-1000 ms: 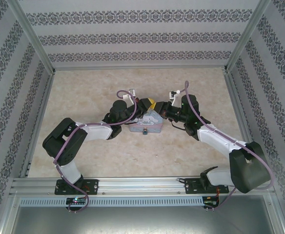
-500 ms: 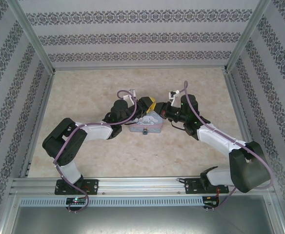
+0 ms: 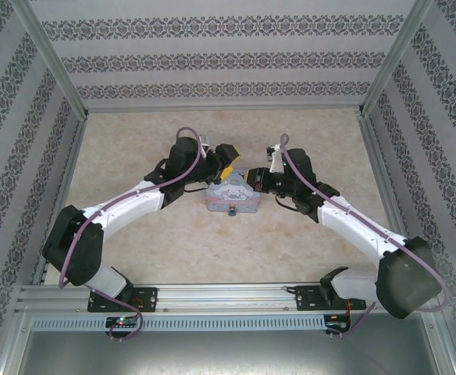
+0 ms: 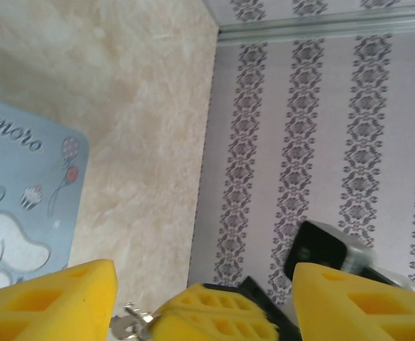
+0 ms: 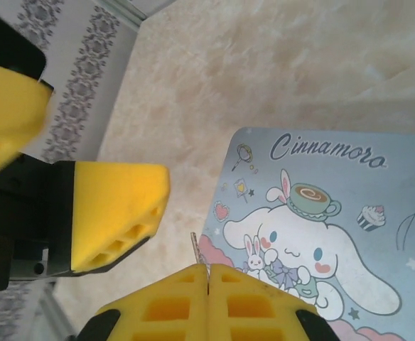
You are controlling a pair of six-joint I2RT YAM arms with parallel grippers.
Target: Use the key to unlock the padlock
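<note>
The thin grey key [image 5: 195,249] sticks out from between the shut yellow pads of my right gripper [image 5: 207,268], edge-on beside the tin's left rim. Its silver head [image 4: 126,324] shows in the left wrist view next to the right gripper's yellow fingers [image 4: 214,312]. My left gripper [image 4: 204,277] stands open around those fingers without touching the key. From above, the left gripper [image 3: 226,162] and right gripper [image 3: 251,181] meet over the far edge of the blue cartoon tin [image 3: 232,197]. The small padlock [image 3: 232,211] hangs at the tin's near side.
The tin, its printed lid [image 5: 321,227] closed, stands on the beige marbled table [image 3: 306,242]. Patterned walls [image 3: 228,58] and metal frame rails [image 3: 60,187] close in the table on three sides. Open tabletop lies in front of and behind the tin.
My left gripper has opened and drawn slightly toward the far side, its arm stretching out. The right gripper has closed a little tighter on the key and barely shifted.
</note>
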